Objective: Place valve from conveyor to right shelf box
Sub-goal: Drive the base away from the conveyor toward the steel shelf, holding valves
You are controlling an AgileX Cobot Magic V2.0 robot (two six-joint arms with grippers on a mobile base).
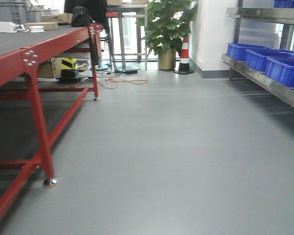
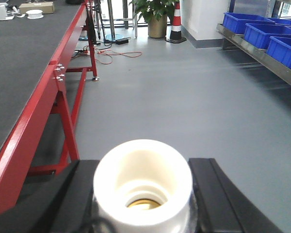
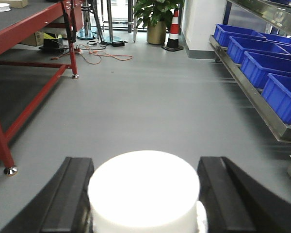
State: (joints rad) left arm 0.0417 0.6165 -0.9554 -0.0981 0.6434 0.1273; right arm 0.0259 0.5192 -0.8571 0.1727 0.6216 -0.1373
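In the left wrist view, a valve (image 2: 142, 187) with a hollow white cap and a brass ring inside sits between the black fingers (image 2: 68, 194) of my left gripper (image 2: 143, 167), which is shut on it. A second valve (image 3: 144, 189), its flat white cap facing the camera, is held the same way by my right gripper (image 3: 144, 165). The conveyor (image 1: 19, 41), a dark grey belt on red legs, runs along the left. The right shelf (image 1: 264, 81) carries blue boxes (image 1: 258, 59). Neither gripper appears in the front view.
Grey floor stretches ahead between conveyor and shelf. At the far end stand a potted plant (image 1: 167, 29), a red-and-white cone (image 1: 184, 55), stools and loose orange cables (image 1: 120, 81). A red conveyor leg (image 1: 41, 137) with a metal foot is near left.
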